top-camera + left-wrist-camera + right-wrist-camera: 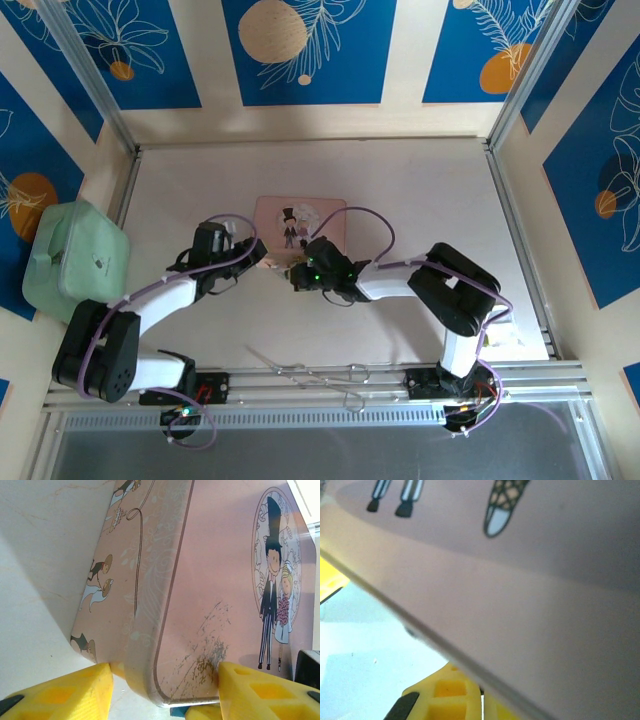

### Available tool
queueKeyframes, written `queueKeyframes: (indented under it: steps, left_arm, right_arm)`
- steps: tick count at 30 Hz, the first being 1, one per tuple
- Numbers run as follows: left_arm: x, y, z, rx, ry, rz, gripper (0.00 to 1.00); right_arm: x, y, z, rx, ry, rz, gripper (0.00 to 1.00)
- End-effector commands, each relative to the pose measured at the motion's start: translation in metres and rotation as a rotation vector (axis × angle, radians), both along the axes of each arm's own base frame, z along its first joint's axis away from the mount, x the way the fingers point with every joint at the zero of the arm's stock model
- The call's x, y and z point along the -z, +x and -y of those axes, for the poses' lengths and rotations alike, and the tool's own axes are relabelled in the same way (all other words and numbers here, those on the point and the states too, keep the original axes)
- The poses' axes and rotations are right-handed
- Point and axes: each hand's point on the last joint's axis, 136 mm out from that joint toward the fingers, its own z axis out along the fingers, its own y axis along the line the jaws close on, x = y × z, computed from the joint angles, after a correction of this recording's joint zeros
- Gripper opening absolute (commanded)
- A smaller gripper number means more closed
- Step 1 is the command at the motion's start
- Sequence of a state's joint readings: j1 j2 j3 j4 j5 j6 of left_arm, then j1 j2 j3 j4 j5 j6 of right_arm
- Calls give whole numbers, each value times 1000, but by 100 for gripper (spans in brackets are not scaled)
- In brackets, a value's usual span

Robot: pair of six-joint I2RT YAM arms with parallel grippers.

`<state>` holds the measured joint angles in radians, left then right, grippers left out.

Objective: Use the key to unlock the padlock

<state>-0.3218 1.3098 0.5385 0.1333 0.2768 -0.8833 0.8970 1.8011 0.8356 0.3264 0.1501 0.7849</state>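
Note:
The pink tin box (300,222) with a bride-and-groom picture lies mid-table. Both grippers meet at its near edge. My left gripper (262,262) is open, and its yellow fingers (75,695) stand wide apart on either side of the box's corner (165,680). One finger is beside the side wall and the other rests against the scratched lid. A small blue piece, the padlock (179,711), peeks out under that corner. My right gripper (298,272) sits just below the box edge (485,630). Its fingers (450,700) are pressed almost together on a thin dark sliver, the key, which is mostly hidden.
A mint-green case (75,258) sits at the table's left edge beside the left arm. Long thin silver wire pieces (310,372) lie near the front rail between the arm bases. Aluminium posts frame the table on both sides.

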Motion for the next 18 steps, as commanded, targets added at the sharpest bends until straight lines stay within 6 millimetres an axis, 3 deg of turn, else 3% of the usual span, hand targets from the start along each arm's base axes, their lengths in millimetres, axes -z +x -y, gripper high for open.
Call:
queueKeyframes:
  steps: [1, 18]
  left_arm:
    - [28, -20, -2, 6, 6, -100, 55]
    - [29, -29, -3, 2, -12, -106, 53]
  right_arm:
    - [8, -14, 2, -42, 39, -52, 0]
    - [13, -17, 20, -15, 29, -73, 0]
